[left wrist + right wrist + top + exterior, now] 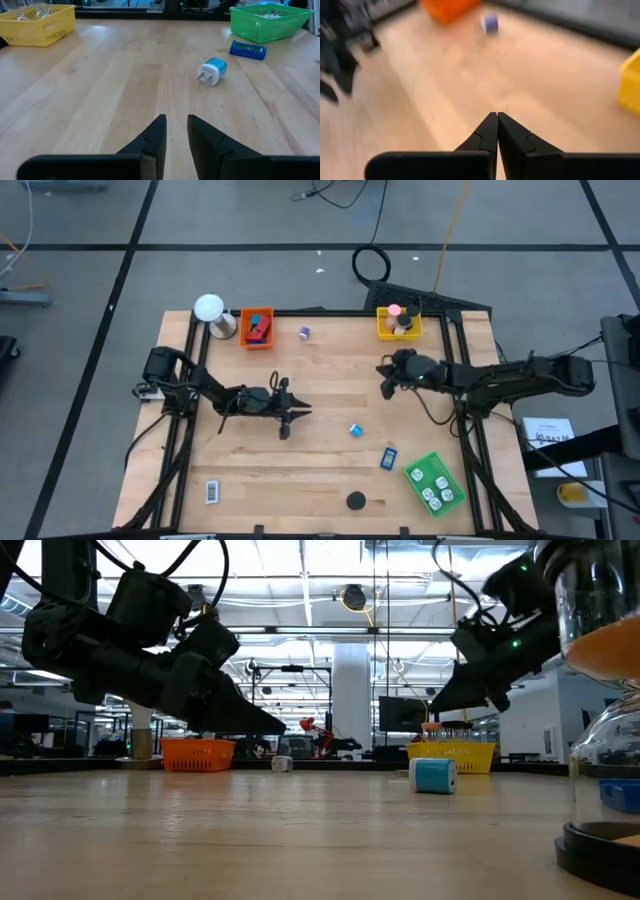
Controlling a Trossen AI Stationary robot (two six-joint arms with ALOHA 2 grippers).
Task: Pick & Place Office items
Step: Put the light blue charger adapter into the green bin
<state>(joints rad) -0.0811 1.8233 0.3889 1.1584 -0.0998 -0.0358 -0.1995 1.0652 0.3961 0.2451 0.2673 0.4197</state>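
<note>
Blue little pieces [355, 430] still lie loose on the table near the green tray [436, 483], which holds white ones, while the left gripper [290, 420] is slightly open and empty and the right gripper [386, 383] shut, empty.

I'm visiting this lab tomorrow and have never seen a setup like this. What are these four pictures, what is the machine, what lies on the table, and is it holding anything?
It is a robot with two dark arms at a wooden table. One picture looks straight down, one looks level across the tabletop, and two come from cameras on the wrists.

The left hand hangs over the table's middle, fingers slightly apart and empty. The right hand is near the yellow tray, fingers shut on nothing.

Also on the table are an orange tray and a green tray, each with small items inside. Loose pieces lie about: a light-blue plug-like piece, a blue rectangle, a black disc, a purple roll and a black-and-white rectangle. A white ball-topped object stands at one corner.
</note>
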